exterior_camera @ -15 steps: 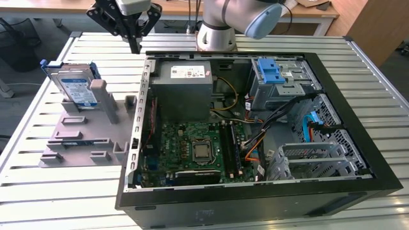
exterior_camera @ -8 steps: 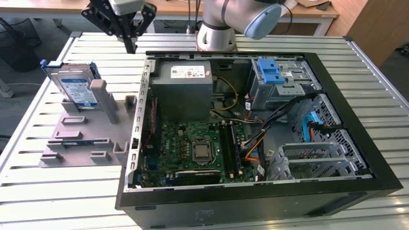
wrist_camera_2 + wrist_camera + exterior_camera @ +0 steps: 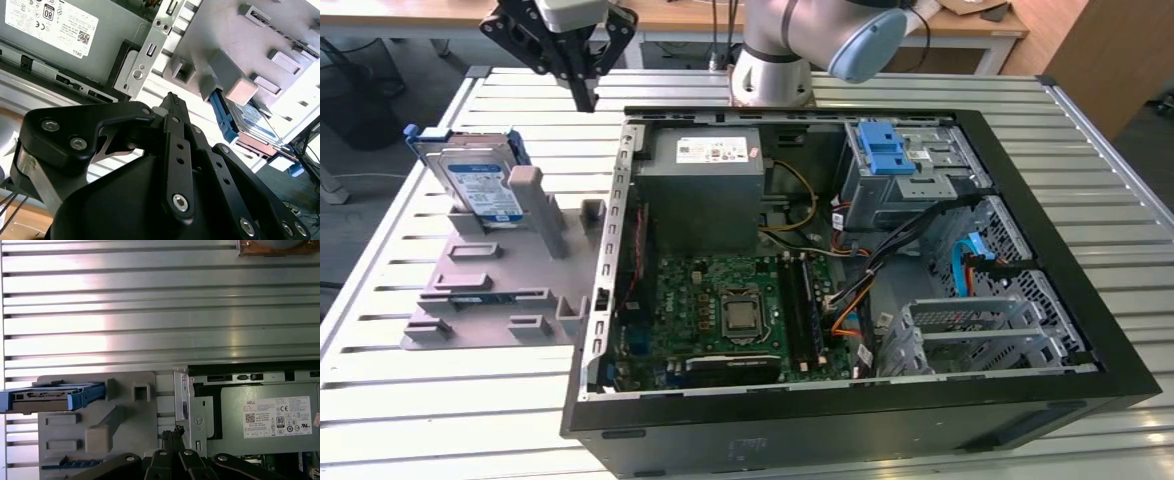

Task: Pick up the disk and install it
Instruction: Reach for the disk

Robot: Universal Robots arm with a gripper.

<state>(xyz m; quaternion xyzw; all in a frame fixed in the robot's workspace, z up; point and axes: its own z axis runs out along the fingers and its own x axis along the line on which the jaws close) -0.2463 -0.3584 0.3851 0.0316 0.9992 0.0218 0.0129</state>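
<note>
The disk (image 3: 478,185) is a silver drive with a blue-and-white label and a blue bracket. It stands on edge in a slot of the grey holder (image 3: 494,280) at the exterior view's left. The disk (image 3: 245,120) lies beyond the holder's posts in the second wrist view, and the first wrist view shows the disk (image 3: 50,396) edge-on. My gripper (image 3: 583,98) hangs above the table, behind and to the exterior view's right of the disk, apart from it. Its black fingers (image 3: 172,107) are shut together with nothing between them. The fingertips (image 3: 175,432) point down near the case's corner.
The open computer case (image 3: 854,410) fills the middle and the exterior view's right, with a grey power-supply box (image 3: 704,175) and a drive cage with a blue latch (image 3: 894,160) at its back. Cables cross the inside. The slatted metal table (image 3: 480,400) shows around the holder.
</note>
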